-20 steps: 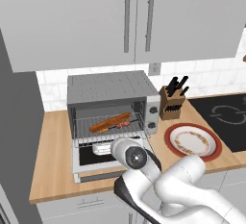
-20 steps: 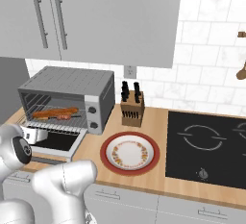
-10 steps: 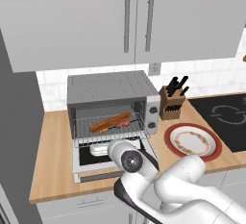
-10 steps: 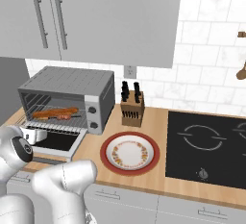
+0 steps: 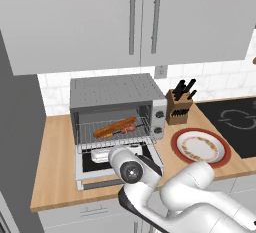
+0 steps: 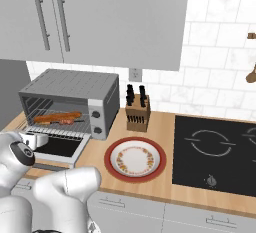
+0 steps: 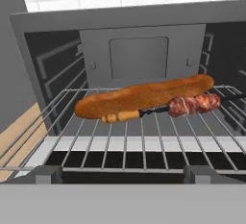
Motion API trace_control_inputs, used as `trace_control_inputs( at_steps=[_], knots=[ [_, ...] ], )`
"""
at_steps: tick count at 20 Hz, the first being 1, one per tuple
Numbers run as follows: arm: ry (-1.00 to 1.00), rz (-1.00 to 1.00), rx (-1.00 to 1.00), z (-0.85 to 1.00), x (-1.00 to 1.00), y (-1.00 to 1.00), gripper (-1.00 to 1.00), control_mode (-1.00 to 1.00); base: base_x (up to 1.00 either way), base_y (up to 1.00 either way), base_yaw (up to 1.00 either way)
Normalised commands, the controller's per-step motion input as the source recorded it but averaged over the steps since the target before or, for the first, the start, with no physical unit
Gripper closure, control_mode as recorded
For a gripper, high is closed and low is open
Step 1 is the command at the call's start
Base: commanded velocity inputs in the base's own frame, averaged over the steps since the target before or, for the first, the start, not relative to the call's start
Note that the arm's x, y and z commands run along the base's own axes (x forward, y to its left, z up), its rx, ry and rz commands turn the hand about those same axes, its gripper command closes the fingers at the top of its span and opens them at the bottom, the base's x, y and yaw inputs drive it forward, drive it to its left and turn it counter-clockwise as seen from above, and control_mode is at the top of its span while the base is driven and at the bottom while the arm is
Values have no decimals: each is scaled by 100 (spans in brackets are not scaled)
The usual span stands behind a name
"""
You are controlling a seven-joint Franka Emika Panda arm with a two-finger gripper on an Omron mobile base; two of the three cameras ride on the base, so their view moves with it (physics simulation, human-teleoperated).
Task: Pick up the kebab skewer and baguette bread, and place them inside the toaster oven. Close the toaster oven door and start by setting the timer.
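Kitchen counter (image 5: 55,177) with the toaster oven (image 5: 117,108) loaded and its door still down.

Both the baguette bread (image 7: 144,95) and the kebab skewer (image 7: 192,105) lay side by side and touching on the wire rack (image 7: 144,143) inside the oven, so the step in hand looked to be shutting the toaster oven door (image 5: 117,163), which hung flat toward the robot. The gripper (image 7: 123,172) faced the oven mouth with its jaws spread wide and nothing between them. The arm covered much of the door in the left base view, but the handle could be made out in part; it was along the near edge. To do this well, the fingers should come under that front edge and swing it up evenly until it seats, staying clear of the rack and food, before reaching for the knobs (image 5: 160,122) on the right panel.
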Motion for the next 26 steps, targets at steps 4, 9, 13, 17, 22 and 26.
trace_control_inputs(
  at_steps=[4,9,13,17,22,26],
  knots=[
    [0,0,0,-17,17,0,-100,-100,0,0,0],
    [0,0,-1,-13,19,0,-100,-100,0,0,0],
    [0,0,-2,-18,15,0,-100,-100,0,0,0],
    [0,0,-2,-20,13,0,-100,-100,0,0,0],
    [-1,0,-1,-10,14,0,-100,-100,0,0,0],
    [0,0,0,0,19,0,-100,-100,0,0,0]
  ],
)
